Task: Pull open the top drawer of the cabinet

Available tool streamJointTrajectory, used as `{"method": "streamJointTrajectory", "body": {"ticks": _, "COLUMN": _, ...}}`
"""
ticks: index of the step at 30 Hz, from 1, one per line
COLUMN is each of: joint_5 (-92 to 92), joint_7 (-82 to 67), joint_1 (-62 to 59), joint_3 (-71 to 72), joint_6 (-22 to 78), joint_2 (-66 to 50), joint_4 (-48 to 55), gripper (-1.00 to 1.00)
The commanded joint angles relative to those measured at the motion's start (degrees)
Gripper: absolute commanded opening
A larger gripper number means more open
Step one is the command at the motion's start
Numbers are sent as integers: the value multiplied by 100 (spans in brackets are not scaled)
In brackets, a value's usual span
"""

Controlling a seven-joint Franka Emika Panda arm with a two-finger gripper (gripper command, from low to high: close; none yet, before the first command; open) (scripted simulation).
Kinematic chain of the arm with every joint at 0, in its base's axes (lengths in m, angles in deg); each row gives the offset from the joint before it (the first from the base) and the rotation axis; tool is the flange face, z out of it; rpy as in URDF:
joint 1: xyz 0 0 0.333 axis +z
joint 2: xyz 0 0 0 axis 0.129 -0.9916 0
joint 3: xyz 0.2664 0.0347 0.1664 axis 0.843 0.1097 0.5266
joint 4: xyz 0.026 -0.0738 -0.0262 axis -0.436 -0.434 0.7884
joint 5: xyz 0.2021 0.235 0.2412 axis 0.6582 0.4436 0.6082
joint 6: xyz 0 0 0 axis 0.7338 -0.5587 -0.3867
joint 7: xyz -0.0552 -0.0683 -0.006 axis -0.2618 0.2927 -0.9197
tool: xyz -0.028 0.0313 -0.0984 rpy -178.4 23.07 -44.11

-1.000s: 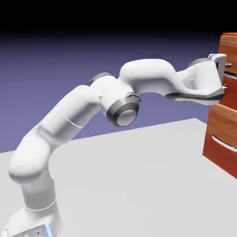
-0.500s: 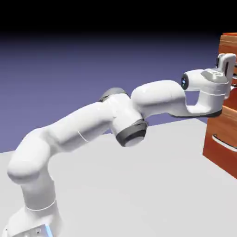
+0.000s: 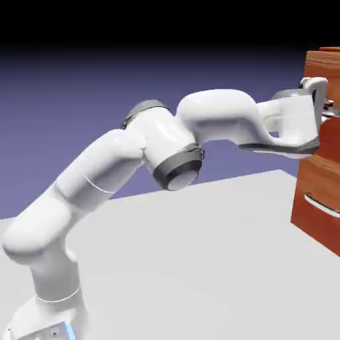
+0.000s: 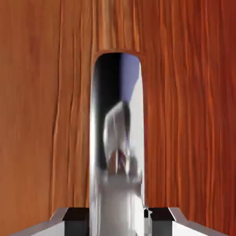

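Pincer: your pincer (image 4: 117, 216) is closed narrow on the silver handle (image 4: 117, 138), which fills the hand view between the tips.
Top drawer: the top drawer (image 3: 323, 70) sits at the cabinet (image 3: 319, 199) top, right edge of the exterior view.
Direction: you pull back toward the arm's base, straight away from the drawer front.
Contents: the drawer inside is not visible.

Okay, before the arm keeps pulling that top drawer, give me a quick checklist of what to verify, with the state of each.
1. Gripper shut on the handle: ok, the bar fills the gap between the fingertips.
2. Handle centred between the fingertips: ok in the hand view.
3. Right drawer: ok, the hand sits at the top drawer, above the lower drawer.
4. Top drawer fully open: not yet, only slightly out in the exterior view.
5. Table in the pull path: ok, nothing visible there.
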Motion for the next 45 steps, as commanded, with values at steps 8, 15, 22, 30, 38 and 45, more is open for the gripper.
{"method": "streamJointTrajectory", "body": {"ticks": 8, "joint_5": -621, "joint_7": 1172, "joint_1": -1137, "joint_3": 693, "joint_6": 412, "joint_2": 1027, "joint_4": -1661, "gripper": -100}}
{"method": "streamJointTrajectory", "body": {"ticks": 15, "joint_5": -1097, "joint_7": 2456, "joint_1": -2500, "joint_3": 1622, "joint_6": 599, "joint_2": 2157, "joint_4": -3031, "gripper": -100}}
{"method": "streamJointTrajectory", "body": {"ticks": 22, "joint_5": -1566, "joint_7": 3744, "joint_1": -3953, "joint_3": 2767, "joint_6": 575, "joint_2": 3121, "joint_4": -3779, "gripper": -100}}
{"method": "streamJointTrajectory", "body": {"ticks": 30, "joint_5": -1570, "joint_7": 3768, "joint_1": -5580, "joint_3": 4380, "joint_6": 645, "joint_2": 3145, "joint_4": -4158, "gripper": -100}}
{"method": "streamJointTrajectory", "body": {"ticks": 38, "joint_5": -1154, "joint_7": 2735, "joint_1": -7089, "joint_3": 6041, "joint_6": 938, "joint_2": 2329, "joint_4": -4907, "gripper": -100}}
{"method": "streamJointTrajectory", "body": {"ticks": 45, "joint_5": -1326, "joint_7": 3238, "joint_1": -8529, "joint_3": 7379, "joint_6": 877, "joint_2": 2490, "joint_4": -5196, "gripper": -100}}
